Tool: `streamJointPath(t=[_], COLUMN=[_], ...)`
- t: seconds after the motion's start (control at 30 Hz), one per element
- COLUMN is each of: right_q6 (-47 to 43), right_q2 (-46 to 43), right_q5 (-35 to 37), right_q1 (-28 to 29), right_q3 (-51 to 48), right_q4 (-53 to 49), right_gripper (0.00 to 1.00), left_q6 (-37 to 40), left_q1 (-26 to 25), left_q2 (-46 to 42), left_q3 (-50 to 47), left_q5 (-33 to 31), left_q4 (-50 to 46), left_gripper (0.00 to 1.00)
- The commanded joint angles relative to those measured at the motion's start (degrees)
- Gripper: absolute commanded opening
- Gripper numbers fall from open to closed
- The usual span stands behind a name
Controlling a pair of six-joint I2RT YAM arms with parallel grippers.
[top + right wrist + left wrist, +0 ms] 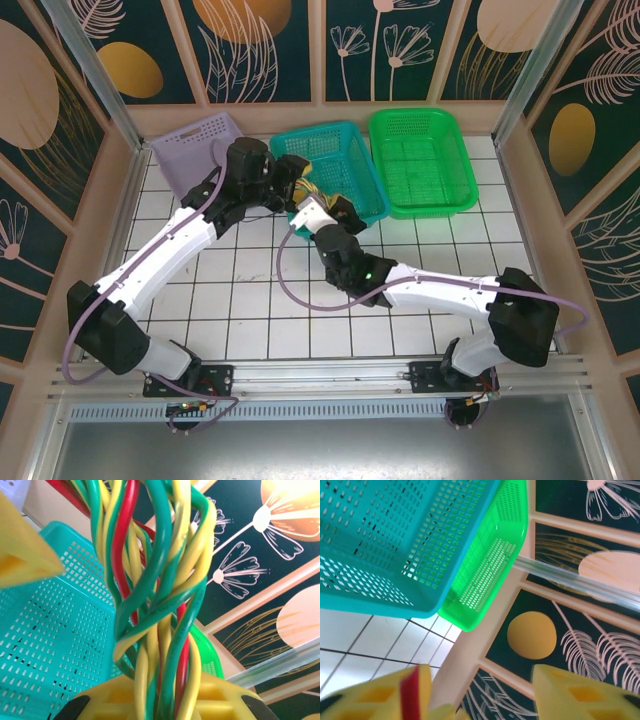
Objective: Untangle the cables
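Twisted cables (155, 605) clamped in right tool (160, 697); left tool (481, 692) jaws apart.

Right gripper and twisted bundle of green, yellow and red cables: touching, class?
Touching. The right wrist view shows the twisted bundle of green, yellow and red cables pinched between the right gripper's yellow fingers.

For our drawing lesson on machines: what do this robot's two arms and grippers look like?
Left arm and right arm have white tubular links and bulky black joints, each with a lilac cable looping alongside. The right one carries a small green light. The left gripper has blocky yellow fingers with hollow pockets.
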Motion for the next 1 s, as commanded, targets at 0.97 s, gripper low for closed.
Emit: streamJointPath(t=[0.97], right_q6=[83.48], right_q2=[-10.89], right_q5=[-136.44], right_q1=[-26.65], right_q3=[5.70], right_q4=[-35.36], right_gripper=[0.00], left_q6=[50.33], left_q1=[14.54], left_q2=[-3.00], left_q3=[-8.52], left_q5=[16.37], left_q4=[47.62], left_gripper=[0.00])
